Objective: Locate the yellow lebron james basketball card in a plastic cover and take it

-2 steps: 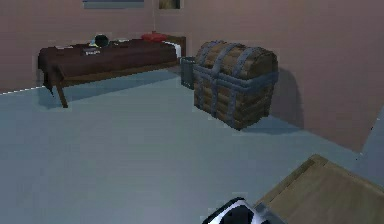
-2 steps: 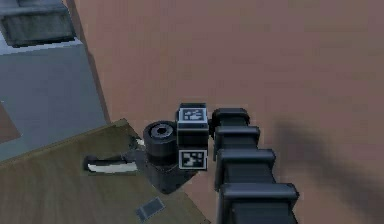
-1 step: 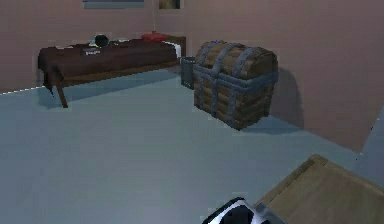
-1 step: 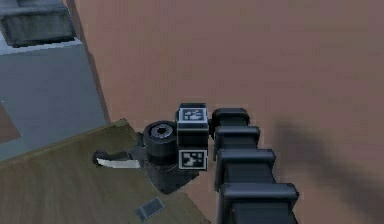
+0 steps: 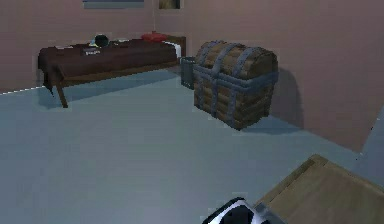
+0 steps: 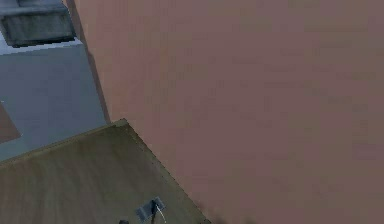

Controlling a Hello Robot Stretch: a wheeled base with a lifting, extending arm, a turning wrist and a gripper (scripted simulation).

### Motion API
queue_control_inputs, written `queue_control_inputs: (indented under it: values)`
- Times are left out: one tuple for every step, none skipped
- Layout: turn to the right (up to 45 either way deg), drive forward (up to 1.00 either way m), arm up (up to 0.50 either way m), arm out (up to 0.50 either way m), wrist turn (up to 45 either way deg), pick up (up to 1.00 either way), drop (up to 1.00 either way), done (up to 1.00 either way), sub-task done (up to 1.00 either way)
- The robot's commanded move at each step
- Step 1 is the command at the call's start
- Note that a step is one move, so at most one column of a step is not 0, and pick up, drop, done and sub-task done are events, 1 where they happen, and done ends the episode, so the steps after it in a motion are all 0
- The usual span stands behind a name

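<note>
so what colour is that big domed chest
The domed wooden chest is brown with grey bands, best in the forward view.

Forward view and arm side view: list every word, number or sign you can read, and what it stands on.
No readable text: none on the dark bed, the wooden chest or the pink wall; the small things on the bed are too small to tell.

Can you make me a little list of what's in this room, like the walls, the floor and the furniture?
walls: pink
floor: grey-blue, bare in the middle
bed: dark, by the far wall, at the forward view's left
on it: a dark round thing and a red thing, too small to name
chest: wooden with dark bands, lid down, beside the wall
bin: small and dark, between bed and chest
wooden table: close by, against the pink wall
</note>
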Motion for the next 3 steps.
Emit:
queue_control_inputs:
  values:
    - [0.0, 0.0, 0.0, 0.0, 0.0, 1.0, 0.0, 0.0, 0.0]
    - [0.0, 0.0, 0.1, 0.0, 0.0, 0.0, 0.0, 0.0, 0.0]
    - [0.0, 0.0, 0.0, 0.0, 0.0, 0.0, 0.0, 1.0, 0.0]
